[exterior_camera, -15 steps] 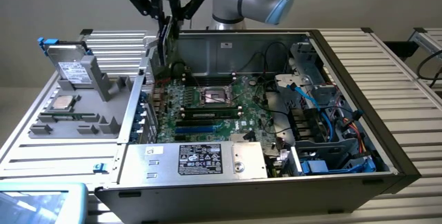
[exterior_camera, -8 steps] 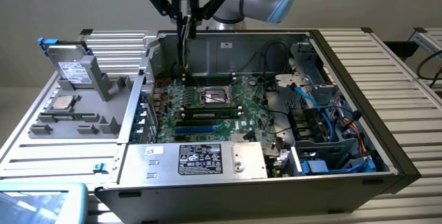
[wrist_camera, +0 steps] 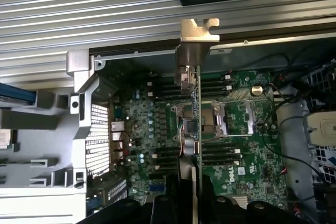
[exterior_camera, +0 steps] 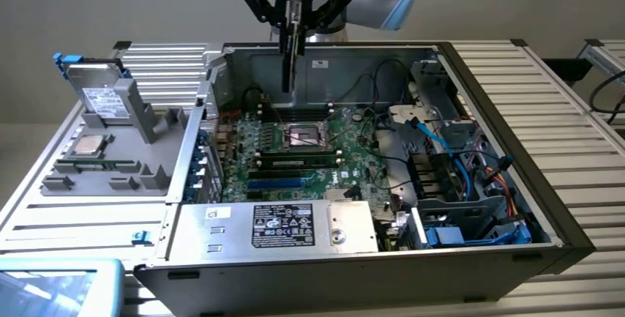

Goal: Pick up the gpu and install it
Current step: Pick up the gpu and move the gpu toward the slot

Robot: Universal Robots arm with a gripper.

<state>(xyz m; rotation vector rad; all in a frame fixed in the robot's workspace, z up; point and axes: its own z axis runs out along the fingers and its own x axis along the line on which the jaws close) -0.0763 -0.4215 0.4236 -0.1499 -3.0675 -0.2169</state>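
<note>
Fingers (wrist_camera: 163, 211) are clenched on the gpu (exterior_camera: 290, 46), which hangs on end in the upper middle of the exterior view, clear above the open computer case (exterior_camera: 552, 214) and touching nothing below. In the wrist view its silver bracket (wrist_camera: 198, 35) sits at the end farthest from the grip.

To seat it well, I judge the card's contact edge must be brought parallel to its slot and lowered straight, with the bracket meeting the case wall rather than riding over it. Any tilt risks scraping the board.

Directly beneath is the green motherboard (exterior_camera: 337, 130) with the open CPU socket (exterior_camera: 306, 138). Just below that in the frame are long black and blue slots (exterior_camera: 283, 178). Which slot takes the card I cannot tell.

Black cables (exterior_camera: 386, 86) loop near the card's path on the exterior view's right, and a drive bay with blue cables (exterior_camera: 459, 148) lies beyond. The power supply (exterior_camera: 283, 225) fills the lower centre. On the counter (exterior_camera: 547, 75), at the exterior view's left, a grey fixture (exterior_camera: 117, 163) holds a hard drive (exterior_camera: 98, 97), well apart.
</note>
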